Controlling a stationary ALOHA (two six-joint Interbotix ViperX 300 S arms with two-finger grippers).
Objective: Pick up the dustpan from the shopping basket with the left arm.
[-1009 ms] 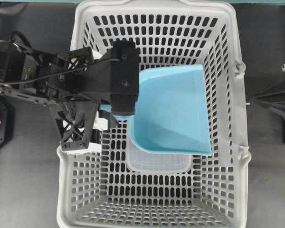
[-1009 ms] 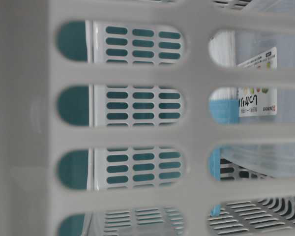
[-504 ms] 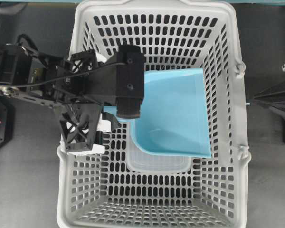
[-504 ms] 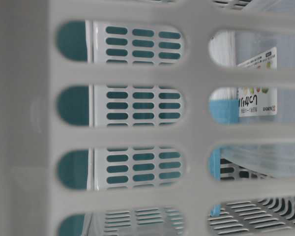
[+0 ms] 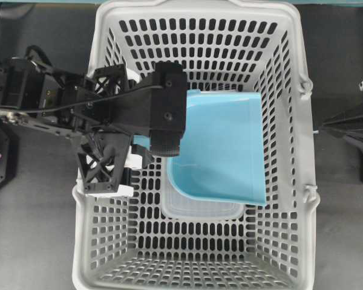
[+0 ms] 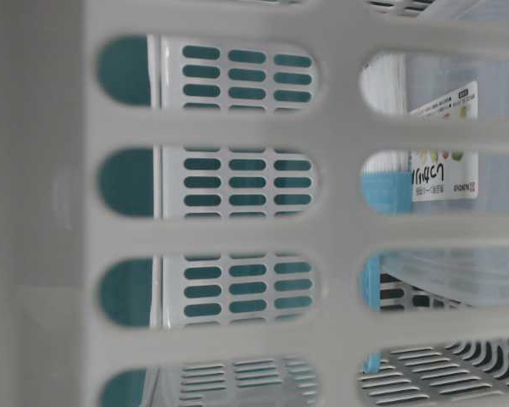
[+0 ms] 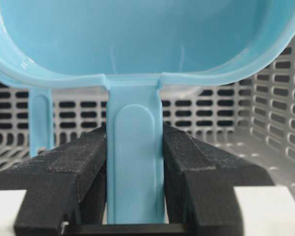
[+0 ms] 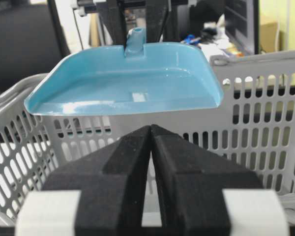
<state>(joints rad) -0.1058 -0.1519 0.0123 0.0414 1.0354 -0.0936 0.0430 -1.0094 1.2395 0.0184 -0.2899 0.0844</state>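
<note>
Grey shopping basket [image 5: 302, 145] sitting on dark desk [image 5: 36, 241], filling mid frame. Left arm [image 5: 109, 115] reaching in over its left wall, wrist block covering handle end of light blue dustpan [image 5: 224, 151]. Dustpan held in the air over a clear container [image 5: 199, 208] w/ mouth facing right. Right arm [image 5: 351, 130] sitting outside basket at frame's right edge.

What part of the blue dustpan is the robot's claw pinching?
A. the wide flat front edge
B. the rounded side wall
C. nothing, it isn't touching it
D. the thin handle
D: in the left wrist view the left gripper has a black finger pressed on each side of the dustpan handle.
</note>
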